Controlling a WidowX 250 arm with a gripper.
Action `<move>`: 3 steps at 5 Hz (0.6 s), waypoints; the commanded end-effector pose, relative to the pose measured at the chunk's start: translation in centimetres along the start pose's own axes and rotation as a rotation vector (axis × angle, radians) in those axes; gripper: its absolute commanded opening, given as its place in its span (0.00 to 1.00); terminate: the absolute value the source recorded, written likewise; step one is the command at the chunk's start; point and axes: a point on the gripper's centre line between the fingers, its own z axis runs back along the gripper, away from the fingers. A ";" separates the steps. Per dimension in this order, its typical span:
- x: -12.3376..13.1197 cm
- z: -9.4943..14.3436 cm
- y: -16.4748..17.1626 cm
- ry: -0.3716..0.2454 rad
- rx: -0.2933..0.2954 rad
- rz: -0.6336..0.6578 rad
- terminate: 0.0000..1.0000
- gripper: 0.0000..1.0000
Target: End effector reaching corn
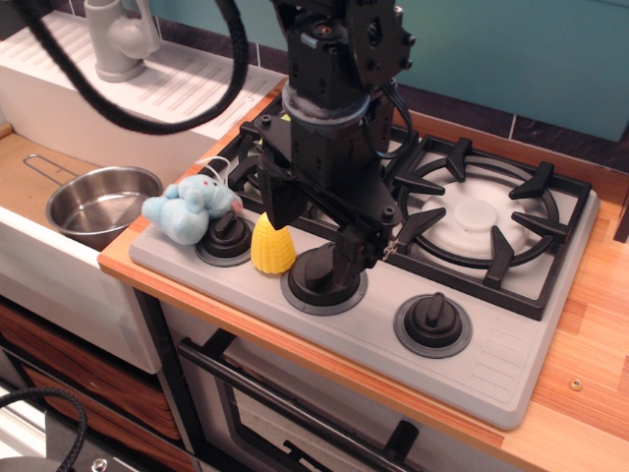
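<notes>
Your end effector (313, 224) hung low over the stove's front edge, its two dark fingers spread apart and holding nothing — one finger just beside the corn (272, 245), which stood upright between the left and middle knobs. I'd judge the reach nearly done; you'd next need a small leftward shift. The steel pot (102, 205) looked empty

text: none legible | grey toy stove top (511, 369): raised ridges only, no readable lettering | black round stove knobs (432, 323): no readable numbers or marks | black blocky metal robot gripper (314, 211): no readable label or brand | small yellow bumpy toy corn cob (272, 245): no print
</notes>
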 end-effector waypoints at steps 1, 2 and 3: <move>0.0 0.0 0.0 0.000 0.000 0.000 0.00 1.00; 0.0 0.2 0.4 -0.008 0.003 -0.005 0.00 1.00; 0.5 0.7 0.6 0.003 0.014 0.015 0.00 1.00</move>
